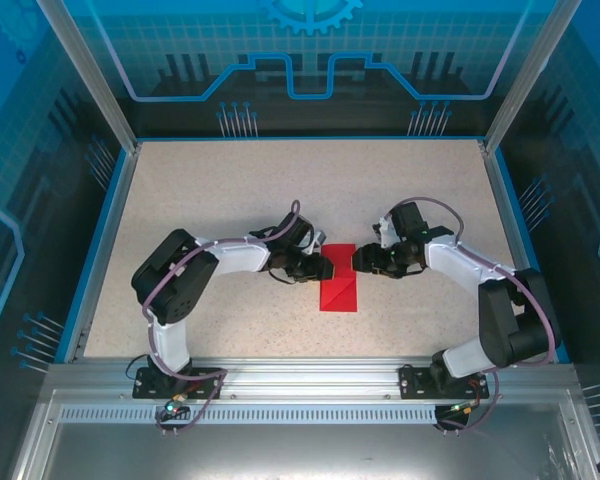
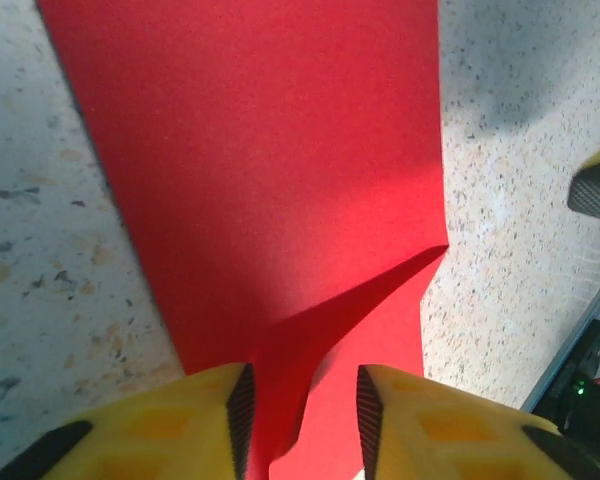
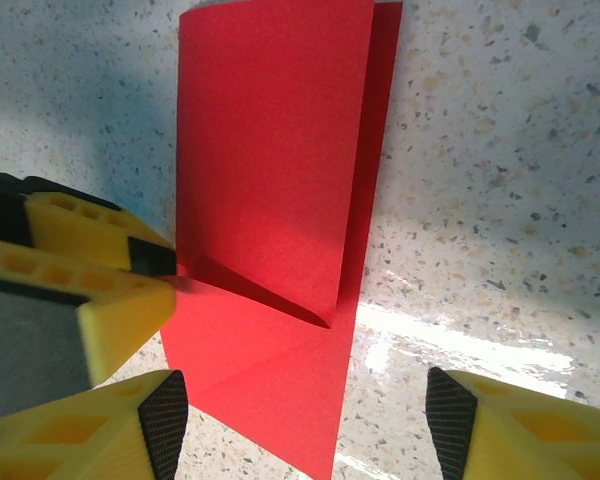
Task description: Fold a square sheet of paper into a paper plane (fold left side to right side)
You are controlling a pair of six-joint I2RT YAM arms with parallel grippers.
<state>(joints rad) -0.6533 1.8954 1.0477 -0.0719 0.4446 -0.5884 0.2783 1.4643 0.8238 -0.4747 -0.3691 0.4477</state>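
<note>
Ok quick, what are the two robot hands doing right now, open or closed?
Left hand: a little open around the red paper, not pinching it.
Right hand: wide open, holding nothing.

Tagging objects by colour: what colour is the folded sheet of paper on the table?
The sheet of paper is plain bright red, clearest in the right wrist view.

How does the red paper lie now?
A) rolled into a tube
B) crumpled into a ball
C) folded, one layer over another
C: the square sheet of paper lies on the table, its upper layer's long edge running just inside the lower layer's edge.
</note>
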